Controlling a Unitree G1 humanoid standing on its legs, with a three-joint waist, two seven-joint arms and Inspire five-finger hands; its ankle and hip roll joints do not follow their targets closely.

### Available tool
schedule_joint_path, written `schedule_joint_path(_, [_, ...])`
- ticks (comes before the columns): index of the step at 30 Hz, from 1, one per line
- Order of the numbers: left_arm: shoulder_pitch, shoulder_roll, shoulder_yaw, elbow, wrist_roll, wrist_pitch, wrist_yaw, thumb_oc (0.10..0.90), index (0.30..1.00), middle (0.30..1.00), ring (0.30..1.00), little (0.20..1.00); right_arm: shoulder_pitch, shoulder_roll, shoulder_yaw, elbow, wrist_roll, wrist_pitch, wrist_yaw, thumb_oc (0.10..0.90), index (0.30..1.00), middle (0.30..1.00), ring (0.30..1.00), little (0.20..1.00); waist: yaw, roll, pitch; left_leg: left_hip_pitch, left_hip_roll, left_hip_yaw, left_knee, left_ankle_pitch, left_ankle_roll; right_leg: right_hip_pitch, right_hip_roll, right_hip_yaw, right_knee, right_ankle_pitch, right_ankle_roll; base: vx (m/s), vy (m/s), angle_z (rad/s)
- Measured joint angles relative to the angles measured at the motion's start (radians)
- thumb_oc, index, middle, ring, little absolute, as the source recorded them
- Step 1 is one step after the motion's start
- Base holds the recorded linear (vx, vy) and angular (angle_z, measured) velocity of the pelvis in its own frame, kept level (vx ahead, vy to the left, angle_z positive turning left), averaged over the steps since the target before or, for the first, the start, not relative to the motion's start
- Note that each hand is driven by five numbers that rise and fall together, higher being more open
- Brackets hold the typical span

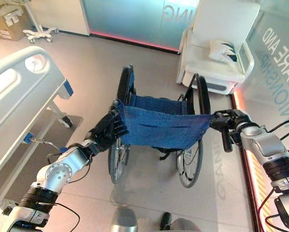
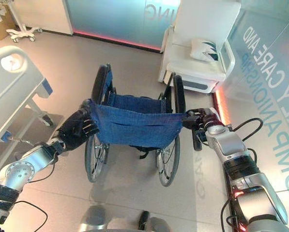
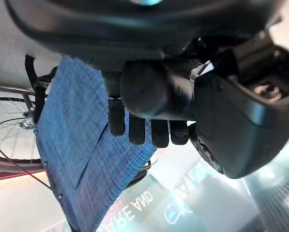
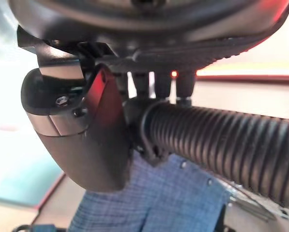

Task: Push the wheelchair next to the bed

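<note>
Left eye view — both hands (image 1: 108, 133) (image 1: 225, 122) at wheelchair (image 1: 159, 125) handles; wall lettering, perhaps "CARE AND".

White armchair (image 1: 217, 48), cushion (image 1: 223, 51) on seat; cardboard box (image 1: 7, 21).

Both eye views looked steeply down from the robot's head onto the back of the wheelchair (image 1: 156, 126), facing forward across the floor (image 1: 96, 63) toward the glass wall (image 1: 129, 19) and the white armchair (image 1: 217, 53). Set slightly apart, they shared nearly the whole scene: the wheelchair, the bed (image 1: 18, 92) at the robot's left, and both arms. The left wrist view looked along the left hand (image 3: 154, 92) from very close, taking in the blue backrest cloth (image 3: 81, 145) and part of a spoked wheel (image 3: 8, 140). The right wrist view sat equally near the right hand (image 4: 81, 140), facing the ribbed push handle (image 4: 221, 145) and the same cloth beyond it.
</note>
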Motion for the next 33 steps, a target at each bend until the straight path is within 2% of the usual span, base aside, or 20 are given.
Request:
schedule_joint_path(2, [0.000, -0.005, -0.004, -0.008, -0.010, 0.000, -0.008, 0.400, 0.300, 0.300, 0.300, 0.300, -0.012, -0.020, 0.000, 0.000, 0.000, -0.002, 0.009, 0.400, 0.300, 0.300, 0.300, 0.300, 0.000, 0.028, 0.011, 0.006, -0.015, 0.000, -0.128, 0.011, -0.003, 0.002, 0.015, 0.009, 0.002, -0.001, 0.000, 0.40, 0.096, -0.19])
schedule_joint_path(3, [0.001, -0.012, -0.005, -0.011, -0.012, -0.004, -0.023, 0.400, 0.300, 0.300, 0.300, 0.300, -0.019, -0.031, -0.004, 0.000, -0.004, -0.018, 0.009, 0.400, 0.300, 0.300, 0.300, 0.300, 0.016, 0.043, 0.023, 0.048, -0.025, 0.003, -0.217, 0.115, 0.016, -0.011, 0.017, 0.037, 0.000, -0.007, 0.008, 0.37, 0.107, -0.42])
schedule_joint_path(4, [0.001, -0.012, -0.005, -0.020, -0.012, -0.005, -0.027, 0.400, 0.300, 0.300, 0.300, 0.300, -0.029, -0.042, -0.003, -0.002, -0.004, -0.022, 0.011, 0.400, 0.300, 0.300, 0.300, 0.300, 0.019, 0.051, 0.030, 0.049, -0.021, 0.026, -0.220, 0.119, 0.017, -0.005, 0.025, 0.035, -0.008, -0.012, 0.000, 0.53, 0.157, -0.66])
schedule_joint_path(5, [0.003, -0.010, -0.005, -0.040, -0.012, -0.005, -0.026, 0.400, 0.300, 0.300, 0.300, 0.300, -0.038, -0.059, 0.001, -0.002, -0.004, -0.022, 0.020, 0.400, 0.300, 0.300, 0.300, 0.300, 0.041, 0.073, 0.044, 0.062, 0.005, 0.076, -0.210, 0.143, 0.034, -0.026, 0.033, -0.018, 0.106, -0.048, -0.033, 0.39, 0.130, -0.52])
schedule_joint_path(6, [0.009, -0.003, -0.005, -0.056, -0.013, -0.007, -0.027, 0.400, 0.300, 0.300, 0.300, 0.300, -0.037, -0.063, 0.002, -0.003, -0.002, -0.021, 0.026, 0.400, 0.300, 0.300, 0.300, 0.300, 0.053, 0.075, 0.043, 0.072, 0.010, 0.103, -0.211, 0.154, 0.057, -0.021, 0.036, -0.036, 0.163, -0.071, -0.035, 0.40, 0.138, -0.66])
schedule_joint_path(7, [0.013, 0.016, -0.005, -0.065, -0.013, -0.008, -0.024, 0.400, 0.300, 0.300, 0.300, 0.300, -0.037, -0.065, 0.005, -0.003, -0.002, -0.019, 0.047, 0.400, 0.300, 0.300, 0.300, 0.300, 0.074, 0.057, 0.049, 0.098, -0.009, 0.119, -0.208, 0.134, 0.088, -0.010, 0.023, -0.052, 0.224, -0.135, -0.033, 0.41, 0.173, -0.56])
schedule_joint_path(8, [0.016, 0.028, -0.002, -0.065, -0.014, -0.008, -0.023, 0.400, 0.300, 0.300, 0.300, 0.300, -0.038, -0.074, 0.005, -0.013, -0.001, -0.019, 0.067, 0.400, 0.300, 0.300, 0.300, 0.300, 0.079, 0.042, 0.050, 0.096, -0.032, 0.123, -0.183, 0.121, 0.108, 0.020, 0.003, -0.048, 0.159, -0.170, 0.003, 0.37, 0.155, -0.42])
schedule_joint_path(11, [0.017, 0.039, 0.008, -0.067, -0.015, -0.008, -0.017, 0.400, 0.300, 0.300, 0.300, 0.300, -0.039, -0.076, 0.005, -0.032, 0.000, -0.019, 0.072, 0.400, 0.300, 0.300, 0.300, 0.300, 0.082, 0.050, 0.051, 0.090, -0.045, 0.023, -0.128, 0.085, 0.144, 0.053, 0.019, -0.021, 0.113, -0.146, 0.001, 0.33, 0.158, -0.22])
schedule_joint_path(13, [0.017, 0.038, 0.017, -0.068, -0.015, -0.008, -0.017, 0.400, 0.300, 0.300, 0.300, 0.300, -0.039, -0.090, 0.005, -0.045, 0.000, -0.020, 0.085, 0.400, 0.300, 0.300, 0.300, 0.300, 0.092, 0.045, 0.050, 0.080, -0.060, 0.008, -0.084, 0.043, 0.152, 0.064, 0.011, 0.006, 0.110, -0.154, 0.014, 0.39, 0.234, -0.17])
schedule_joint_path(17, [-0.003, 0.047, 0.020, -0.071, -0.015, -0.007, -0.019, 0.400, 0.300, 0.300, 0.300, 0.300, -0.050, -0.139, 0.000, -0.063, 0.004, -0.054, 0.129, 0.400, 0.300, 0.300, 0.300, 0.300, 0.084, 0.023, 0.038, 0.071, -0.121, -0.010, -0.107, 0.037, 0.176, -0.025, -0.031, 0.016, 0.258, -0.197, 0.048, 0.33, 0.199, 0.00])
schedule_joint_path(18, [-0.015, 0.060, 0.020, -0.071, -0.021, -0.007, -0.019, 0.400, 0.300, 0.300, 0.300, 0.300, -0.055, -0.143, 0.000, -0.065, 0.008, -0.059, 0.134, 0.400, 0.300, 0.300, 0.300, 0.300, 0.087, 0.023, 0.038, 0.073, -0.120, -0.014, -0.110, 0.031, 0.187, -0.093, -0.038, 0.025, 0.401, -0.211, 0.092, 0.28, 0.145, -0.01])
schedule_joint_path(19, [-0.028, 0.066, 0.020, -0.068, -0.035, -0.006, -0.018, 0.400, 0.300, 0.300, 0.300, 0.300, -0.055, -0.143, 0.000, -0.066, 0.011, -0.062, 0.134, 0.400, 0.300, 0.300, 0.300, 0.300, 0.086, 0.011, 0.039, 0.074, -0.135, -0.010, -0.102, 0.021, 0.198, -0.157, -0.033, 0.059, 0.595, -0.215, 0.182, 0.32, 0.137, 0.08])
schedule_joint_path(21, [-0.033, 0.073, 0.020, -0.065, -0.036, -0.007, -0.008, 0.400, 0.300, 0.300, 0.300, 0.300, -0.047, -0.142, 0.002, -0.066, 0.012, -0.061, 0.137, 0.400, 0.300, 0.300, 0.300, 0.300, 0.067, -0.019, 0.036, 0.082, -0.155, -0.009, -0.088, 0.010, 0.210, -0.196, -0.021, 0.095, 0.759, -0.178, 0.202, 0.26, 0.110, 0.33])
schedule_joint_path(25, [-0.048, 0.145, 0.022, -0.066, -0.050, -0.007, -0.005, 0.400, 0.300, 0.300, 0.300, 0.300, -0.051, -0.140, -0.002, -0.096, 0.012, -0.065, 0.153, 0.400, 0.300, 0.300, 0.300, 0.300, 0.036, -0.019, 0.035, 0.086, -0.141, -0.040, -0.108, 0.010, 0.209, -0.167, 0.009, 0.098, 0.686, -0.157, 0.210, 0.28, 0.057, 0.03])
schedule_joint_path(26, [-0.058, 0.146, 0.024, -0.063, -0.051, -0.007, -0.005, 0.400, 0.300, 0.300, 0.300, 0.300, -0.059, -0.136, -0.003, -0.093, 0.004, -0.065, 0.152, 0.400, 0.300, 0.300, 0.300, 0.300, 0.034, -0.014, 0.038, 0.095, -0.133, -0.043, -0.130, 0.008, 0.213, -0.192, -0.003, 0.081, 0.709, -0.149, 0.164, 0.19, -0.017, -0.21])
schedule_joint_path(27, [-0.070, 0.139, 0.029, -0.052, -0.052, -0.008, -0.005, 0.400, 0.300, 0.300, 0.300, 0.300, -0.070, -0.135, -0.004, -0.094, 0.002, -0.066, 0.153, 0.400, 0.300, 0.300, 0.300, 0.300, 0.033, -0.010, 0.038, 0.098, -0.130, -0.048, -0.138, 0.008, 0.214, -0.224, -0.026, 0.047, 0.661, -0.215, 0.064, 0.26, -0.038, -0.25])
schedule_joint_path(29, [-0.080, 0.117, 0.044, -0.028, -0.051, -0.012, -0.005, 0.400, 0.300, 0.300, 0.300, 0.300, -0.088, -0.136, -0.003, -0.092, 0.002, -0.073, 0.153, 0.400, 0.300, 0.300, 0.300, 0.300, 0.022, 0.017, 0.049, 0.102, -0.123, -0.092, -0.141, 0.004, 0.217, -0.256, -0.021, 0.045, 0.527, -0.239, 0.022, 0.31, -0.067, -0.07])
schedule_joint_path(30, [-0.091, 0.105, 0.046, -0.011, -0.051, -0.020, -0.005, 0.400, 0.300, 0.300, 0.300, 0.300, -0.102, -0.137, -0.003, -0.094, 0.003, -0.073, 0.154, 0.400, 0.300, 0.300, 0.300, 0.300, 0.004, 0.037, 0.058, 0.105, -0.121, -0.127, -0.141, 0.002, 0.217, -0.283, -0.024, 0.048, 0.456, -0.231, 0.026, 0.49, -0.128, 0.35])
schedule_joint_path(31, [-0.098, 0.102, 0.046, 0.004, -0.050, -0.023, -0.004, 0.400, 0.300, 0.300, 0.300, 0.300, -0.110, -0.139, 0.001, -0.096, 0.003, -0.074, 0.154, 0.400, 0.300, 0.300, 0.300, 0.300, -0.024, 0.044, 0.062, 0.109, -0.127, -0.162, -0.139, -0.004, 0.216, -0.313, -0.031, 0.055, 0.378, -0.206, 0.064, 0.50, -0.153, 0.40])
schedule_joint_path(33, [-0.102, 0.083, 0.047, 0.014, -0.049, -0.030, 0.004, 0.400, 0.300, 0.300, 0.300, 0.300, -0.111, -0.155, 0.004, -0.106, 0.014, -0.074, 0.154, 0.400, 0.300, 0.300, 0.300, 0.300, -0.048, 0.058, 0.070, 0.120, -0.131, -0.199, -0.120, -0.018, 0.208, -0.380, -0.047, 0.063, 0.352, -0.165, 0.093, 0.42, -0.147, 0.59])
